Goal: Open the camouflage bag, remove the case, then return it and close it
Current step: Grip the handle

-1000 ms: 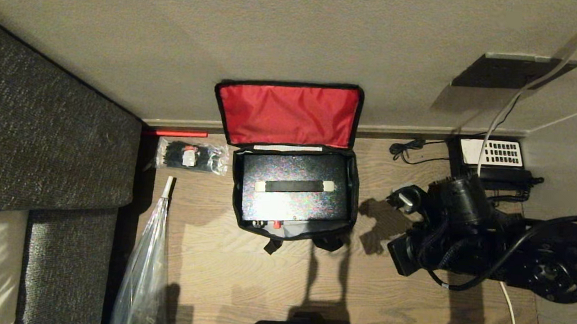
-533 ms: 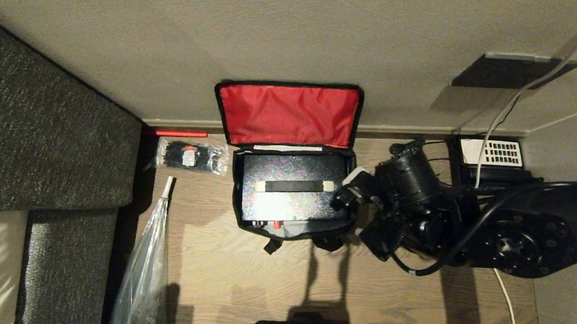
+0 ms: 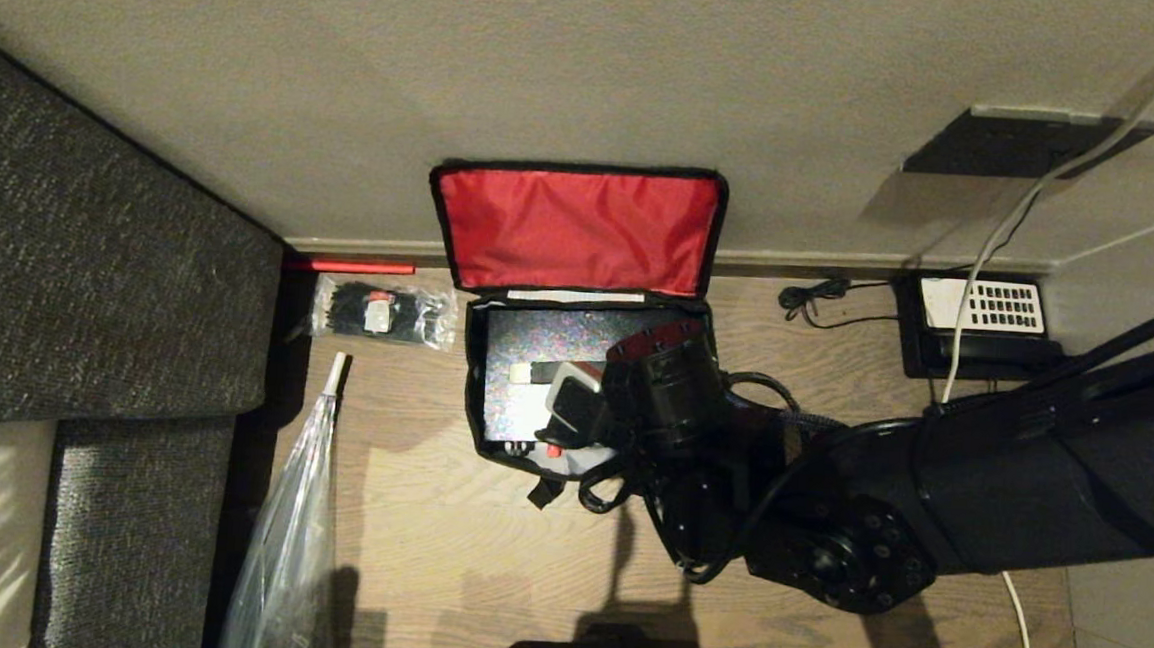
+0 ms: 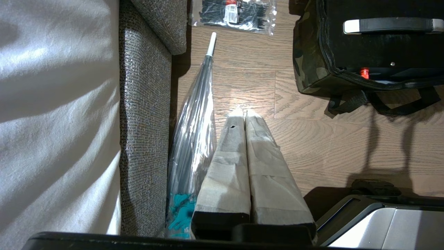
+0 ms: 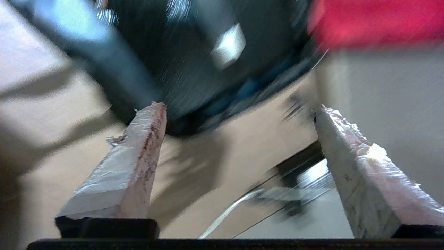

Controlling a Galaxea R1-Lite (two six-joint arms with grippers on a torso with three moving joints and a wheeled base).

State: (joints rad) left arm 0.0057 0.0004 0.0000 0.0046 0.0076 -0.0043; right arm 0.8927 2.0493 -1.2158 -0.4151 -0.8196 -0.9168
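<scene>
At the centre of the head view the camouflage bag is seen on the wooden floor, its red-lined lid propped against the wall. The case is seen lying inside it. The right gripper is held over the case with fingers spread wide and empty. The left gripper is parked at lower left, fingers pressed together, beside a clear umbrella

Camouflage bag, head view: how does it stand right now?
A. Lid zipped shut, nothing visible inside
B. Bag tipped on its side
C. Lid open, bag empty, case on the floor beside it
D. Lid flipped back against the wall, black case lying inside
D. The camouflage bag has its red-lined lid raised against the wall, and the black case lies flat inside it, partly covered by the right gripper above.
</scene>
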